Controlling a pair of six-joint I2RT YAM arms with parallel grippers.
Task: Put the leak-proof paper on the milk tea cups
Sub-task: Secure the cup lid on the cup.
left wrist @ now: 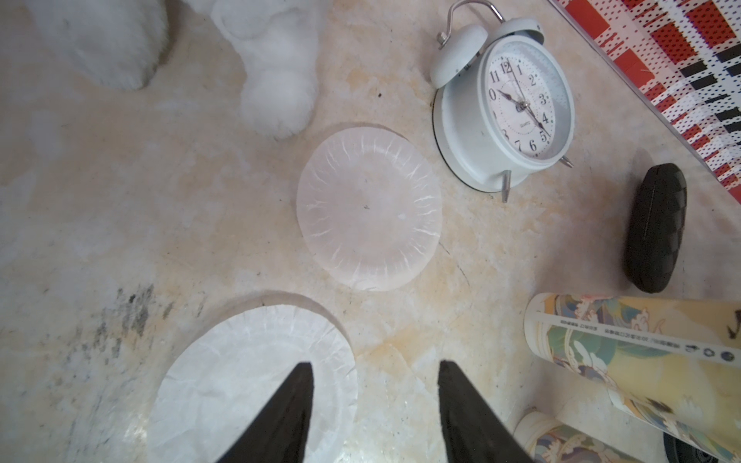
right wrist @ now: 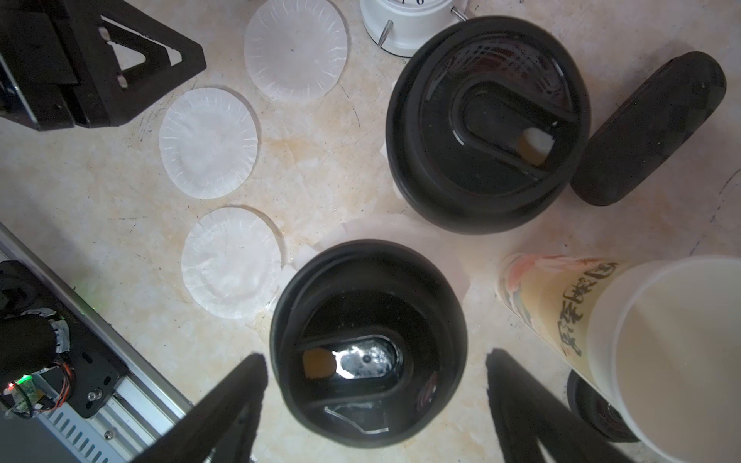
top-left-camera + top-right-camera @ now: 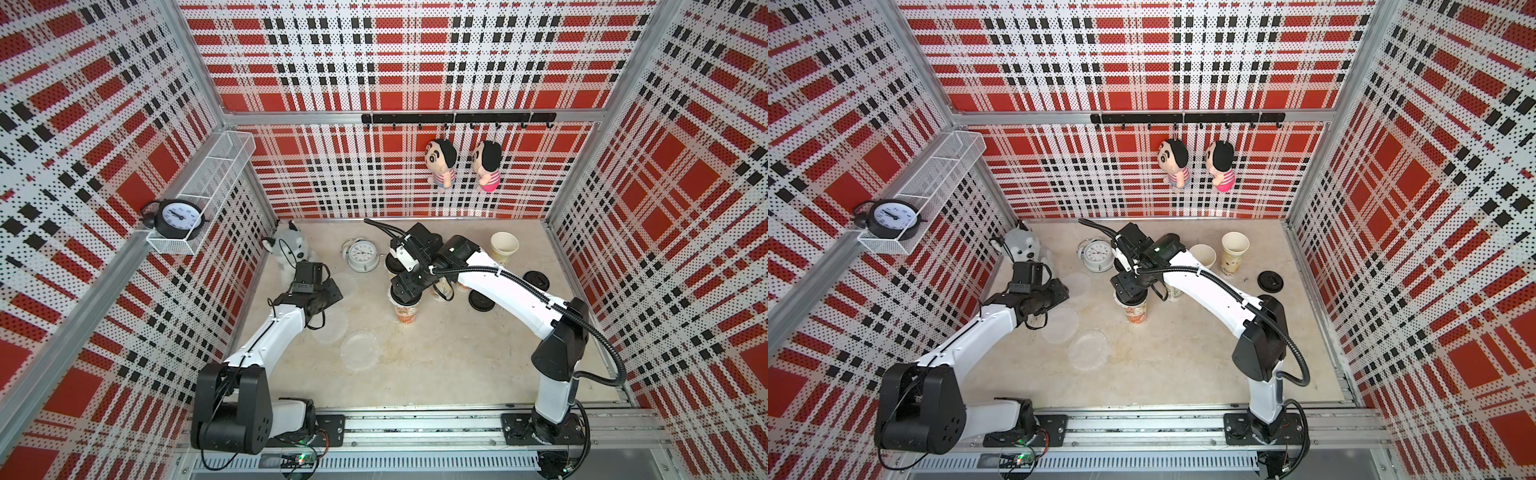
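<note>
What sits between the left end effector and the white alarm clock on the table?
A round leak-proof paper sheet lies flat there, apart from the white alarm clock and ahead of the left end effector, seen in the left wrist view.

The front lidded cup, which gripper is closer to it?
Right. The right gripper hangs directly over that cup, jaws open; the left gripper is off to its side, above the loose paper sheets.
</note>
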